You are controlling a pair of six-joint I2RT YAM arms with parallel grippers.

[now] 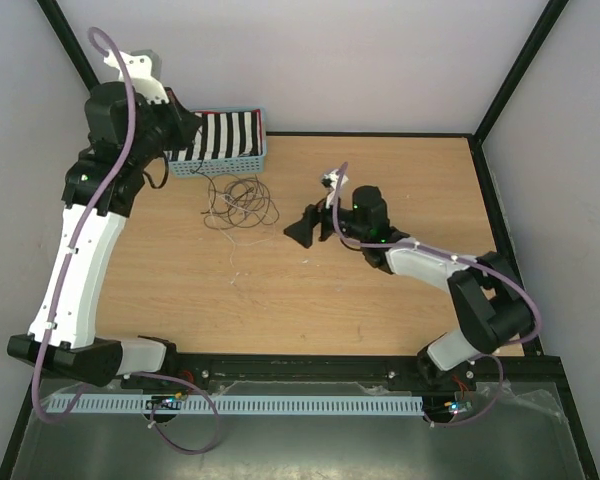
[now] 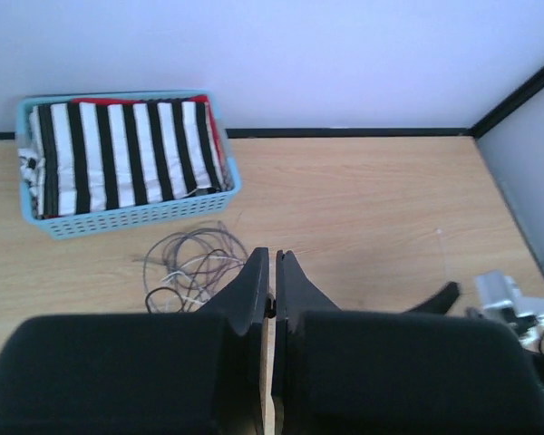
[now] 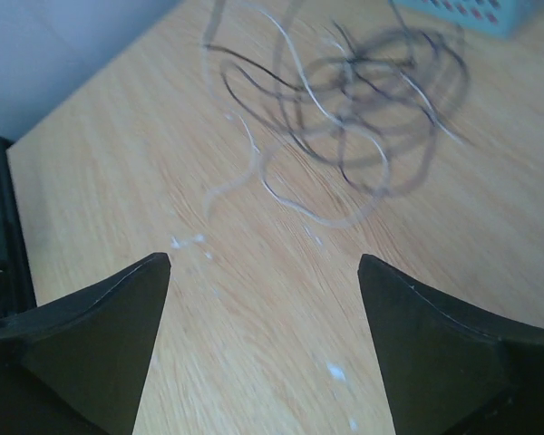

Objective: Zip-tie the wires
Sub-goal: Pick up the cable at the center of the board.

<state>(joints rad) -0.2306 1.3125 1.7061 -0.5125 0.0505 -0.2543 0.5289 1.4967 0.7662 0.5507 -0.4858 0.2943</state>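
Left gripper (image 2: pixel 273 258): fingers pressed together, a dark wire pinched between them, up near the blue basket (image 2: pixel 136 218). Right gripper (image 3: pixel 263 265): spread wide, empty, low over the table (image 1: pixel 380 300), aimed at the wires (image 1: pixel 242 203). The wires lie in a loose tangle on the wood just in front of the basket, unbundled. No zip tie in sight. I'd say it's barely started: gather, wrap and cinch are all left. No readable labels or writing.
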